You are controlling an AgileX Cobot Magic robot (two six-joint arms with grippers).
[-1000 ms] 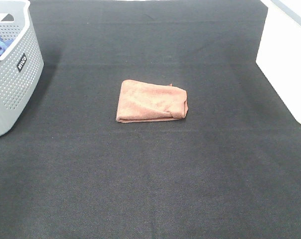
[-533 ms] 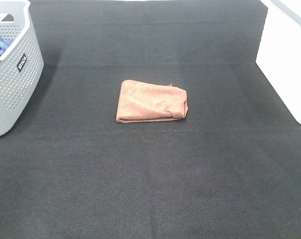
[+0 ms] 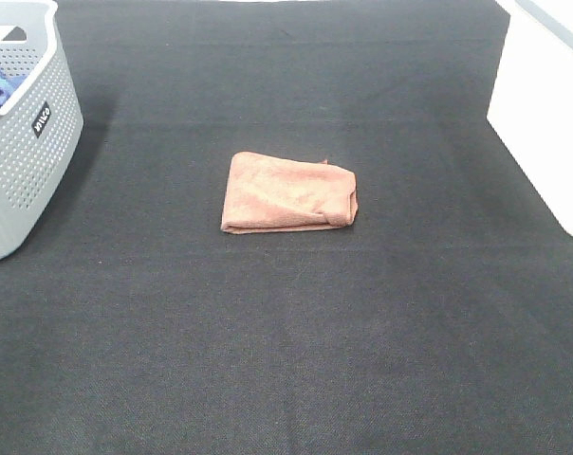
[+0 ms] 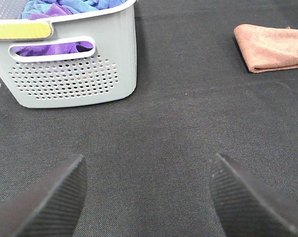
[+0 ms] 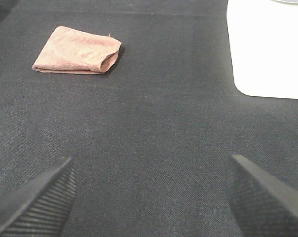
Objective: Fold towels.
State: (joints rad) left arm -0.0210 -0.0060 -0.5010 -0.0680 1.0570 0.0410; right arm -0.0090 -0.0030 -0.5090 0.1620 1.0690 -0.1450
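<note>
The rust-brown towel point(image 3: 288, 192) lies folded into a small rectangle on the black table mat, in the middle of the exterior view. It also shows in the left wrist view point(image 4: 273, 47) and the right wrist view point(image 5: 78, 51). My left gripper point(image 4: 149, 195) is open and empty, hovering over bare mat, well away from the towel and near the basket. My right gripper point(image 5: 151, 197) is open and empty over bare mat, well away from the towel. Neither arm shows in the exterior view.
A grey perforated basket point(image 3: 26, 142) stands at the far left, holding blue and purple cloths point(image 4: 65, 10). A white bin point(image 3: 543, 114) stands at the right edge, also in the right wrist view point(image 5: 267, 49). Black mat point(image 3: 286, 341) covers the table.
</note>
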